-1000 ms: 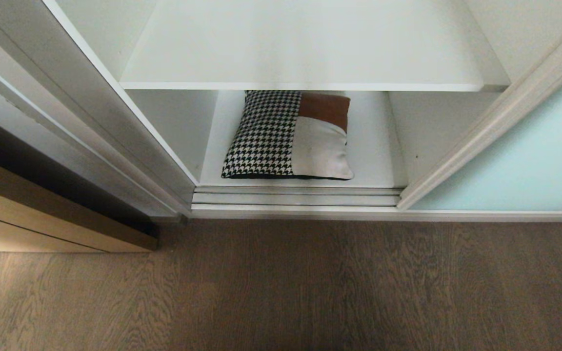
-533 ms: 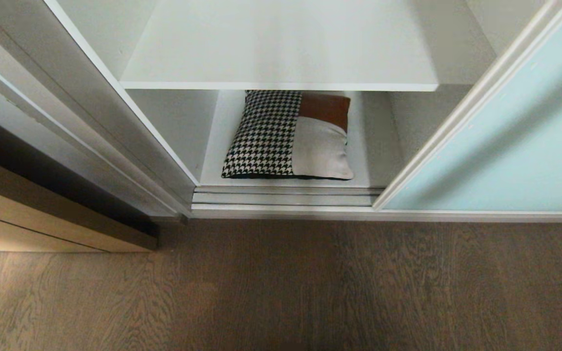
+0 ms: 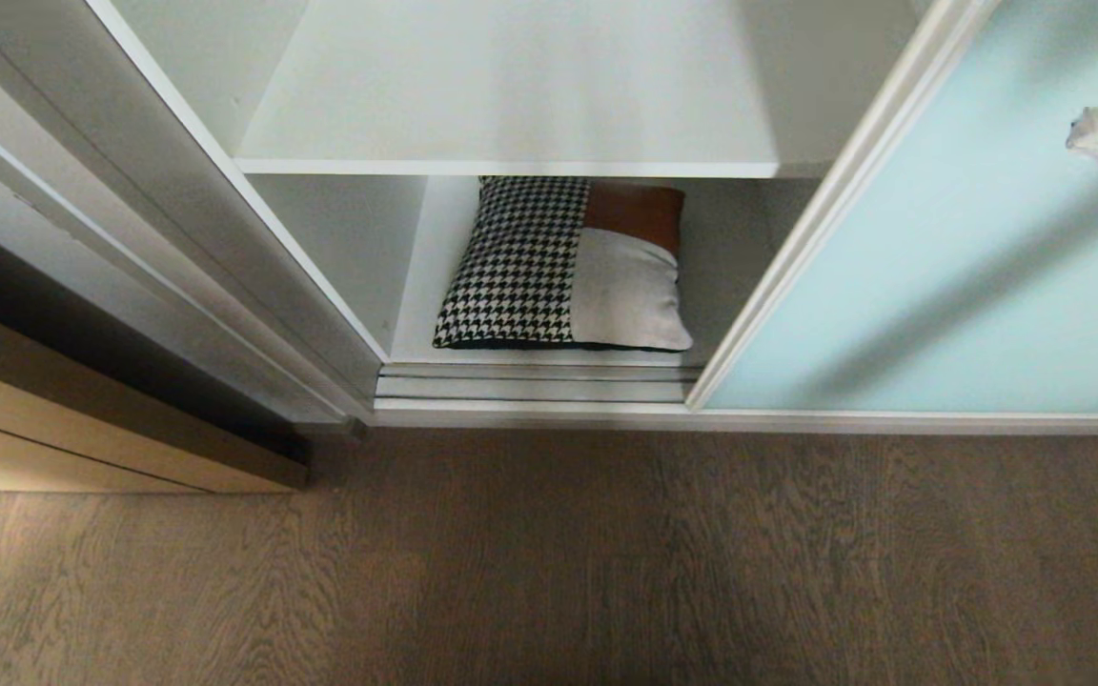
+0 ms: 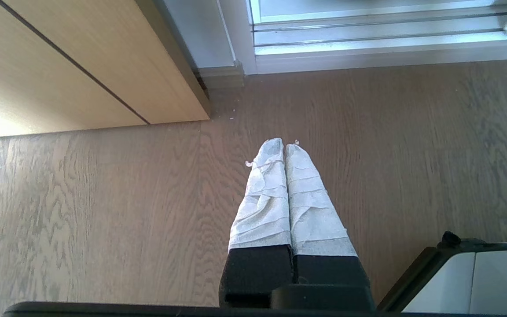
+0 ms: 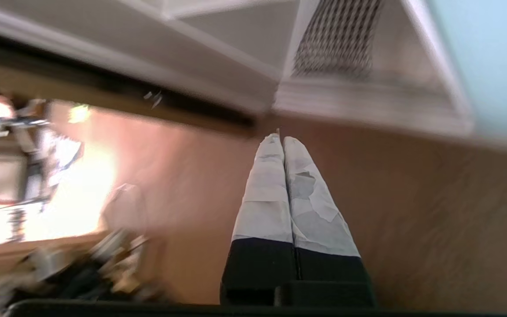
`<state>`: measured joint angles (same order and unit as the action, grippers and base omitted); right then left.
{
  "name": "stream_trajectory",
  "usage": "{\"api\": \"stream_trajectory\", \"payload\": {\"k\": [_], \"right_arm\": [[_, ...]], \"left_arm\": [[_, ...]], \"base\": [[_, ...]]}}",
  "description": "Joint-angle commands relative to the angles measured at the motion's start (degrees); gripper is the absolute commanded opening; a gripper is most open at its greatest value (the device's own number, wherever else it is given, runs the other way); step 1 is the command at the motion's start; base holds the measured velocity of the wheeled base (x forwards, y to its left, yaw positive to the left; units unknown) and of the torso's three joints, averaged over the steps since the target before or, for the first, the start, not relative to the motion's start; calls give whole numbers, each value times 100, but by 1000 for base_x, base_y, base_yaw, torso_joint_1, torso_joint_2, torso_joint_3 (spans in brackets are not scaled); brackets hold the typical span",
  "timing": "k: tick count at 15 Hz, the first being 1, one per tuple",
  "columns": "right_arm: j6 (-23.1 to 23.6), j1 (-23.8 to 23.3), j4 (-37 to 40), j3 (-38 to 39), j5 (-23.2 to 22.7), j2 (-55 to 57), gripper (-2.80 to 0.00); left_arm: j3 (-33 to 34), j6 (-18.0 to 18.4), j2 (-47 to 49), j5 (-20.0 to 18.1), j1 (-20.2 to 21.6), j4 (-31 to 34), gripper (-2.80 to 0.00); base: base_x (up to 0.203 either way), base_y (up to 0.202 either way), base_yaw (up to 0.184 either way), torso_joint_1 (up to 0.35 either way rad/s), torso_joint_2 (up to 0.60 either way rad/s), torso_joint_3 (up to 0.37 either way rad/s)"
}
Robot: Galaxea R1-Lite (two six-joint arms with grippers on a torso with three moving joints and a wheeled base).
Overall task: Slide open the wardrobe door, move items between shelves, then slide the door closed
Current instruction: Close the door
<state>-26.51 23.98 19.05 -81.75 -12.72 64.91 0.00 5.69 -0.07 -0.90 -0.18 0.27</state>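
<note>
The cushion [image 3: 559,267], houndstooth and grey with a brown strip, lies flat on the lower white shelf [image 3: 420,286] under the bare upper shelf [image 3: 511,95]. The pale aqua sliding door [image 3: 968,286] covers the right part of the opening, its frame edge just right of the cushion. My right gripper [image 3: 1078,133] shows at the right edge in front of the door glass, shut and holding nothing [image 5: 278,140]; whether it touches the glass I cannot tell. The right wrist view also catches the cushion [image 5: 337,44] and the door [image 5: 491,57]. My left gripper [image 4: 284,145] hangs shut over the floor, parked.
A tan wood panel [image 3: 82,419] and the wardrobe's grey side frame [image 3: 177,219] stand at the left. The metal floor track [image 3: 530,386] runs along the wardrobe front. Brown wood floor [image 3: 549,572] fills the foreground. Blurred clutter [image 5: 38,145] lies off to one side.
The sliding door has moved left, covering more of the opening and both shelves' right ends. My right gripper has come into the head view at the right edge.
</note>
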Motion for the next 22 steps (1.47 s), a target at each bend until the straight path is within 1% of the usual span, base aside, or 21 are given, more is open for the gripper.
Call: {"api": "stream_trajectory", "payload": {"k": [1,2,3,5,7,10,11,12,14,16,18,19,22], "right_arm": [[-418,236,643,75,25,-366,-280],[-639,279,935,-57,31,-359,-280],[-943,327,1064,-171,33,-280,-280],[-1324,467,1129,-407,37,52,-280],[-1564,482,1217,-755,60,507,-280],[-1737,427,1186,-1319,88,1040,-280],[-1820,388,1088,-1485,217,1203,-280],[-1876,381,922,-1562,440,1311,-280],[-1907,435,509,-1642,698,1473,-280],[-1898,603,450,-1739,1215,1560,-280],[-1864,925,342,-1921,1830,1641,-280],[-1856,1048,318,-2041,2003,1703,-280],[-1849,1145,290,-2376,2502,2043,-280]], "left_arm": [[9,2,7,2,1,0,-280],[9,2,7,2,1,0,-280],[9,2,7,2,1,0,-280],[9,2,7,2,1,0,-280],[9,2,7,2,1,0,-280],[9,2,7,2,1,0,-280],[9,2,7,2,1,0,-280],[9,2,7,2,1,0,-280],[9,2,7,2,1,0,-280],[9,2,7,2,1,0,-280],[9,2,7,2,1,0,-280],[9,2,7,2,1,0,-280],[9,2,7,2,1,0,-280]], "base": [[0,0,0,0,0,0],[0,0,0,0,0,0],[0,0,0,0,0,0],[0,0,0,0,0,0],[0,0,0,0,0,0],[0,0,0,0,0,0],[0,0,0,0,0,0],[0,0,0,0,0,0],[0,0,0,0,0,0],[0,0,0,0,0,0],[0,0,0,0,0,0],[0,0,0,0,0,0],[0,0,0,0,0,0]]}}
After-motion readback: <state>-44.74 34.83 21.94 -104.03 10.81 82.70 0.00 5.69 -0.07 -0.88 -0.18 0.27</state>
